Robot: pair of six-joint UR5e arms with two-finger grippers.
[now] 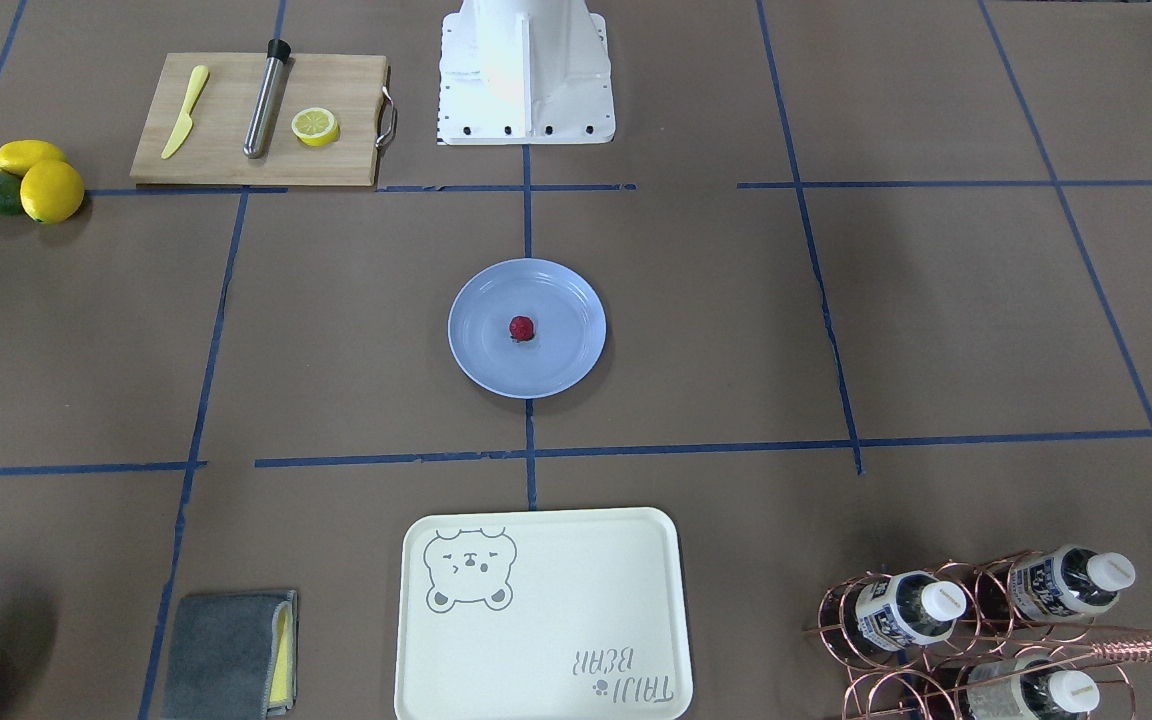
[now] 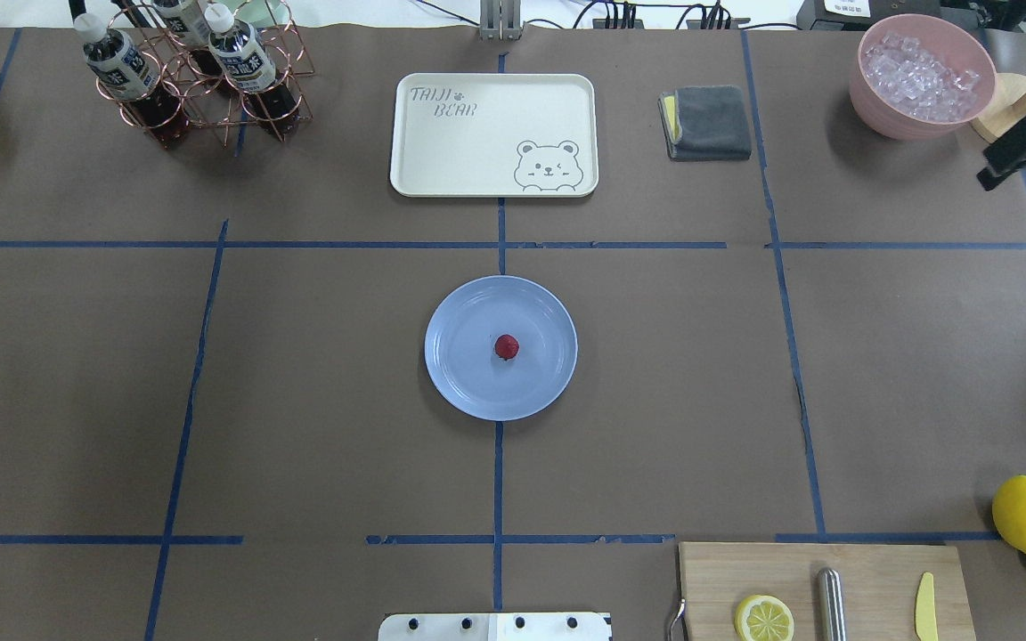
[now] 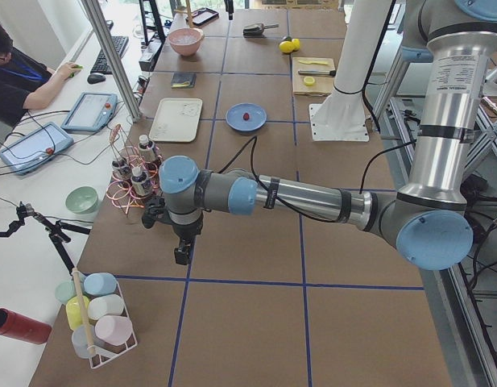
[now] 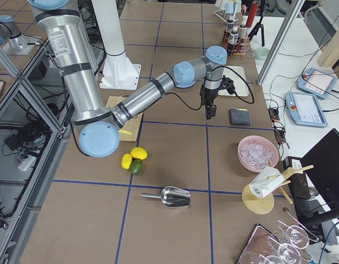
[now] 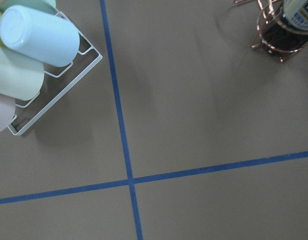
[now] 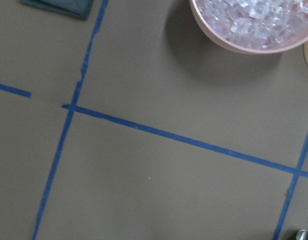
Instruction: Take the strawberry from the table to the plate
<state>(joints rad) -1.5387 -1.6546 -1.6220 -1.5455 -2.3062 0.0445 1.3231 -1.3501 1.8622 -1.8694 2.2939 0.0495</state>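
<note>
Front-facing view: the strawberry (image 1: 522,329) sits mid-frame in the middle of the plate (image 1: 561,362), off the bare table (image 1: 336,330), so the placing looks done. Overhead agrees. Left side view: the left gripper (image 3: 181,251) hangs lower left, apparently parked clear; I cannot tell its state. Right side view: the right gripper (image 4: 209,111) hangs upper centre, likewise unreadable. Wrist views show no fingers

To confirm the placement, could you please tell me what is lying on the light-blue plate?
One small dark-red strawberry lies near the centre of the plate; nothing else is on it. The plate surface directly beneath the strawberry is covered.
</note>
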